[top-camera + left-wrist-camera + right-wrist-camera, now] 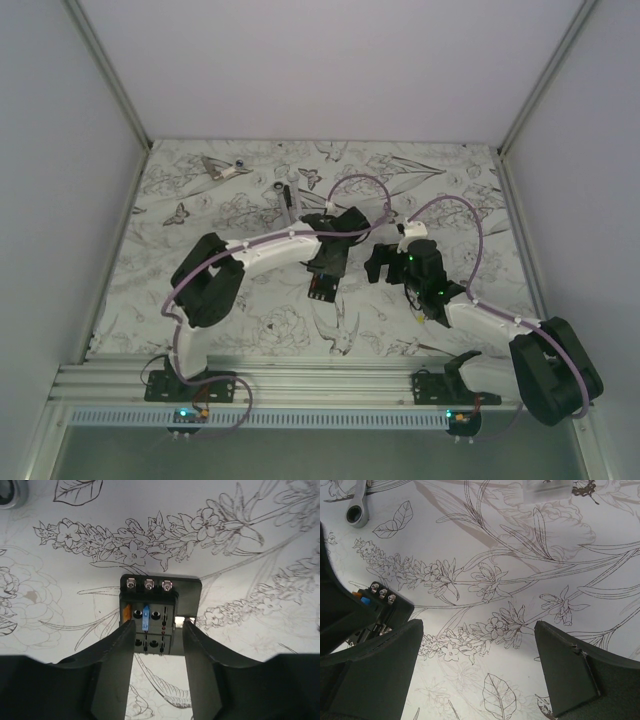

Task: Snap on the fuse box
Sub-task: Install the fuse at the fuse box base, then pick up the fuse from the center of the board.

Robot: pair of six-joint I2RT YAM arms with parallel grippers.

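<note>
Fuse box flat on floral mat, near centre, fuse face up for pressing. Left gripper astride it, fingers parted, contact unclear. Right gripper at its 3 o'clock, spread wide, empty, likely on standby.

Soft, even overhead light, faint shadows; top view slightly blurry, wrist views sharper.

Small black fuse box flat on floral tabletop, blue and orange fuses, three screws
</note>
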